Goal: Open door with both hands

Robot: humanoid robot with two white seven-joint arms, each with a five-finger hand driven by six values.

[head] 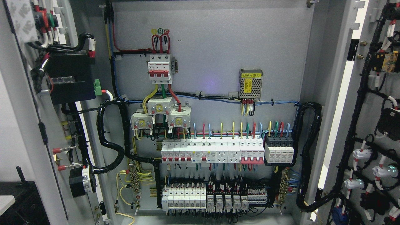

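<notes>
Cabinet doors stood open on both sides, exposing the grey back panel (212,47) of the electrical enclosure. The left door (28,125) was swung out toward the picture's left edge, with a black module (70,76) and wiring mounted on its inner face. The right door (372,125) was swung out at the right edge, its inner face carrying a black cable harness (353,134) and the backs of several panel devices.

On the back panel, a three-pole main breaker (160,68) with red levers sat at upper centre. Three white current transformers (160,115) were grouped just below it. A small perforated power supply (251,83) with a yellow label was mounted to the right. A long row of white breakers and sockets (212,151) ran across the middle, ending at a black-topped unit (279,150). A second row of white breakers and relays (215,197) lay near the bottom. Thick black corrugated conduit (114,137) looped from the left door into the cabinet, and another (307,156) looped down the right side.

Both doors were cut off by the frame edges, and print on the labels was too small to read. A dark object (18,200) at the lower left could not be identified.

Neither robot hand nor arm appeared in the head view, so the state of the fingers could not be told.
</notes>
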